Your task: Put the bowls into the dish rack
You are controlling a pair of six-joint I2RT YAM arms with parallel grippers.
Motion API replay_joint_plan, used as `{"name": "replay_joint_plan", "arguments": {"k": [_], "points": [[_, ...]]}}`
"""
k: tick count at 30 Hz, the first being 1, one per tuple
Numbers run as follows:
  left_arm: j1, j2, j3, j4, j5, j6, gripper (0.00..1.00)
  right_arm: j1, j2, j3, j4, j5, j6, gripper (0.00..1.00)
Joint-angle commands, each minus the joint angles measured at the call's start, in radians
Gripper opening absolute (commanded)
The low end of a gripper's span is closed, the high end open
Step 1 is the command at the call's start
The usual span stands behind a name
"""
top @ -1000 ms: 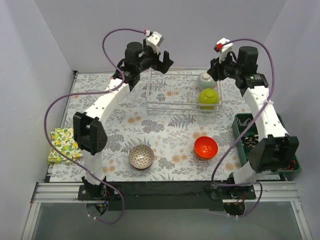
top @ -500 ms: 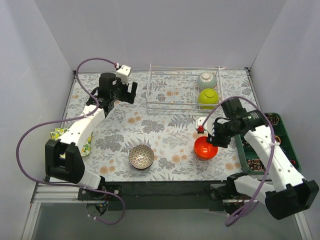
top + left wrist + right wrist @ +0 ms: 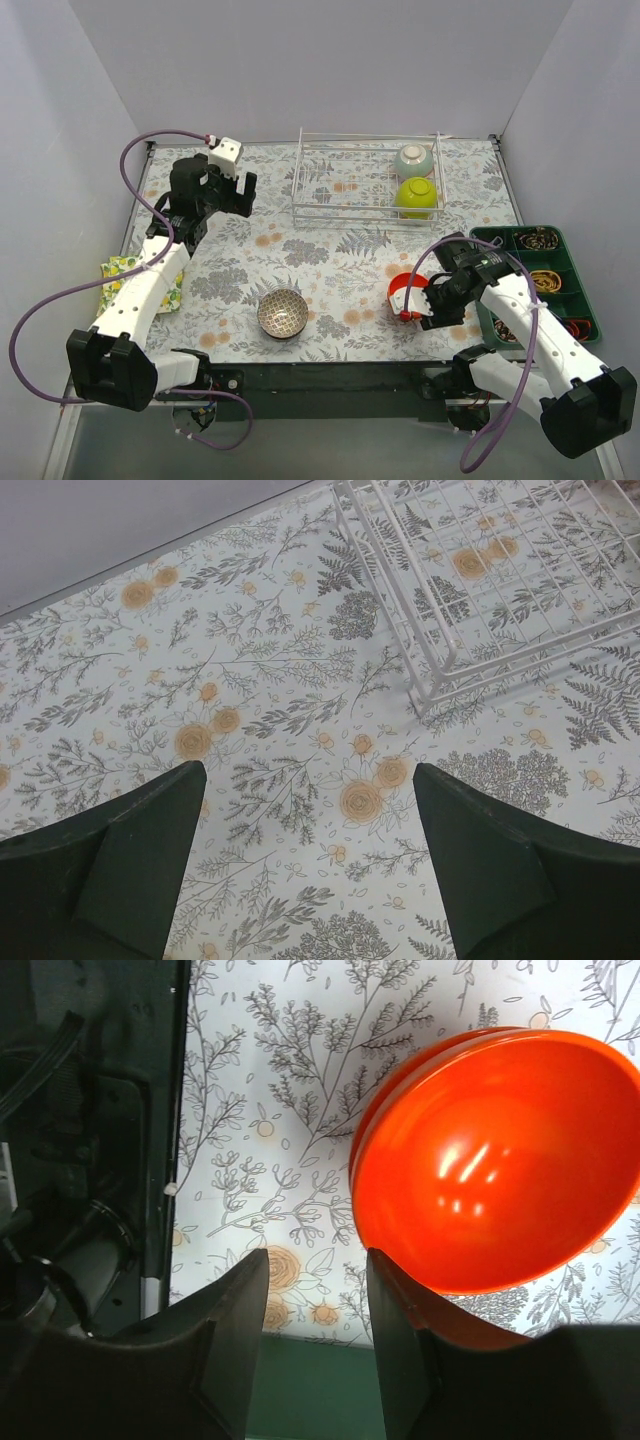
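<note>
Top view of a flower-patterned table with two robot arms. At the near right, the right gripper (image 3: 318, 1270) sits low beside the orange-red bowl (image 3: 500, 1160). Its jaws are apart, and in the wrist view we see only table mat between them. The bowl lies wholly to one side, beyond the outer face of one finger (image 3: 400, 1350), with its open mouth tipped toward the camera. We cannot tell whether that finger touches the rim. Being round, the bowl offers no long axis. In our judgement, a grasp depends on shifting sideways until the near rim stands between the jaws.

The dish rack (image 3: 340, 186) runs left to right along the far edge. A pale blue-green bowl (image 3: 414, 160) and a lime-green bowl (image 3: 417, 197) stand at its right end, and the slots to their left are free.

The left gripper (image 3: 308, 775) hovers wide open and empty over bare mat, just off the rack's left corner. A dark patterned bowl (image 3: 283, 313) rests near the front edge between the arms, well apart from both grippers.
</note>
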Motion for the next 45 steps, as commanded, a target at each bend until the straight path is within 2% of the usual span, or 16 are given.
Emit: {"name": "replay_joint_plan", "arguments": {"k": [1, 13, 26, 30, 34, 37, 42, 45], "points": [[0.028, -0.015, 0.016, -0.024, 0.045, 0.002, 0.86, 0.006, -0.015, -0.009, 0.071, -0.008, -0.031, 0.52], [0.081, -0.001, 0.059, -0.039, 0.09, -0.024, 0.86, 0.029, 0.065, -0.032, 0.156, -0.035, 0.006, 0.44], [0.091, 0.017, 0.061, -0.027, 0.128, -0.049, 0.86, 0.07, 0.059, -0.087, 0.189, -0.037, 0.064, 0.37], [0.093, 0.02, 0.065, -0.025, 0.136, -0.055, 0.85, 0.079, 0.066, -0.071, 0.193, -0.045, 0.096, 0.22], [0.093, 0.022, 0.068, -0.014, 0.148, -0.067, 0.86, 0.079, 0.06, -0.028, 0.188, -0.029, 0.121, 0.07], [0.093, 0.026, 0.076, -0.001, 0.16, -0.09, 0.86, 0.079, 0.043, 0.029, 0.157, -0.017, 0.122, 0.01], [0.093, 0.045, 0.128, 0.003, 0.231, -0.128, 0.84, 0.079, 0.037, 0.219, 0.084, 0.003, 0.147, 0.01], [0.087, 0.077, 0.165, 0.003, 0.275, -0.162, 0.82, 0.079, 0.065, 0.341, 0.084, -0.012, 0.223, 0.01]]}}
